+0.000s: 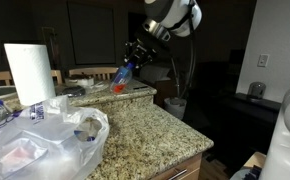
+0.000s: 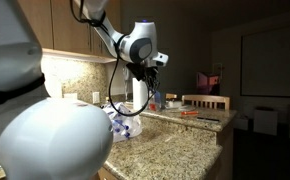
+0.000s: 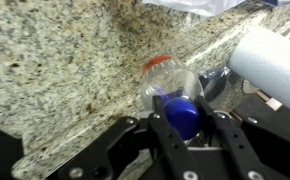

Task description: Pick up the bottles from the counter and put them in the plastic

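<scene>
The bench [image 3: 65, 70] was speckled tan granite, polished smooth and faintly glossy where the light fell. The bottle [image 3: 173, 90] was clear, shiny plastic with a smooth blue plastic cap [image 3: 182, 113] — the gripper [image 3: 192, 125] had matt black jaws. The bag [image 1: 45, 145] was thin, crinkled, translucent plastic; the towel roll [image 1: 30, 72] was soft, matt white paper.

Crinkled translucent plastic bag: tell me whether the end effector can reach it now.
Probably yes. The end effector, shut on a clear blue-capped bottle, hangs above the speckled granite counter; open space seems to lie between it and the crinkled translucent plastic bag.
</scene>
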`<state>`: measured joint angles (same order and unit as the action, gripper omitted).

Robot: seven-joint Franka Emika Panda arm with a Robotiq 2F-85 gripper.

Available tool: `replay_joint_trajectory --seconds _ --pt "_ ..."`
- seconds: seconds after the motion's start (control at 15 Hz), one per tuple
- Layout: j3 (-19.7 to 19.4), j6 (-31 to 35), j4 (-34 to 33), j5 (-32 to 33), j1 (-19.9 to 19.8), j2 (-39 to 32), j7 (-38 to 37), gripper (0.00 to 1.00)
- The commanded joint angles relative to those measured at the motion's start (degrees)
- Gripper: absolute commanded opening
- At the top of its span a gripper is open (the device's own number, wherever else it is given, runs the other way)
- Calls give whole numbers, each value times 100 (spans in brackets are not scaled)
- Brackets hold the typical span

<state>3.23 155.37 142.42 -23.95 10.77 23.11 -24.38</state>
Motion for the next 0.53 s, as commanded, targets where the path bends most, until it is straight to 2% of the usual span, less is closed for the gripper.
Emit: replay_joint_trajectory --seconds 0.0,0.13,0.33,0.4,0.47 --pt "-823 165 -772 -1431 1228 -986 1549 10" --pt "-1269 -243 -1071 -2308 1784 -1193 2411 10" --pt "-1705 -1145 -1267 -3451 2039 -1278 3678 10" --pt "-1153 -1666 -1381 -3898 1332 -1427 4095 10" --pt "-1150 -2099 -1453 -4165 1190 -1575 4373 10"
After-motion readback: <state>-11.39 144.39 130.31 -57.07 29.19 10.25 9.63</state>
